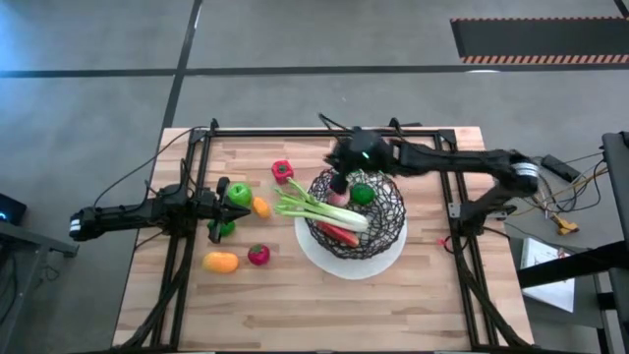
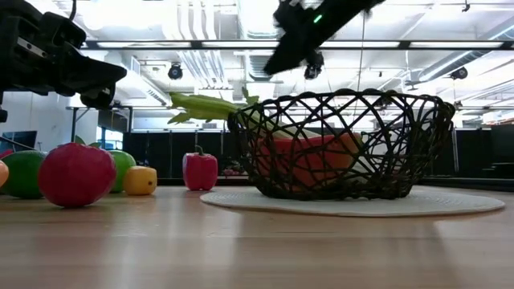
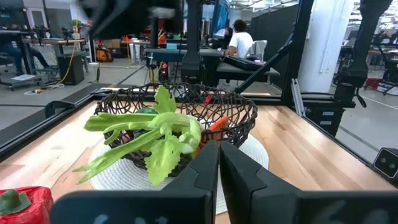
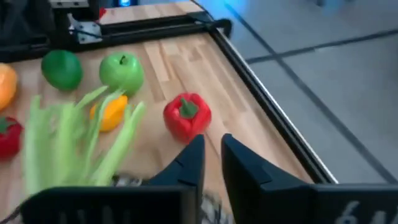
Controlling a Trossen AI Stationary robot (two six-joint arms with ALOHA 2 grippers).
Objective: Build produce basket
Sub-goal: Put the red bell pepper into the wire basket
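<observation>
The black wire basket [image 1: 378,228] stands on a white round plate [image 1: 316,258]. The celery stalk [image 1: 319,209] lies across the basket's rim, its leafy end [image 2: 207,105] sticking out toward the table's left. A watermelon slice [image 1: 339,234] and a green fruit [image 1: 362,193] lie inside. The red pepper [image 1: 282,171], green apple [image 1: 238,193], an orange piece [image 1: 260,206], a red fruit [image 1: 257,255] and an orange fruit [image 1: 220,262] rest on the table. My right gripper [image 4: 212,158] hovers over the basket's far-left rim, open by a narrow gap. My left gripper [image 3: 219,163] is shut, raised beside the green apple.
A black metal frame [image 1: 295,132] borders the wooden table. A darker green fruit [image 1: 221,229] lies under my left gripper. Bare wood [image 1: 295,305] stretches along the near edge. A person sits in the room beyond the table [image 3: 241,38].
</observation>
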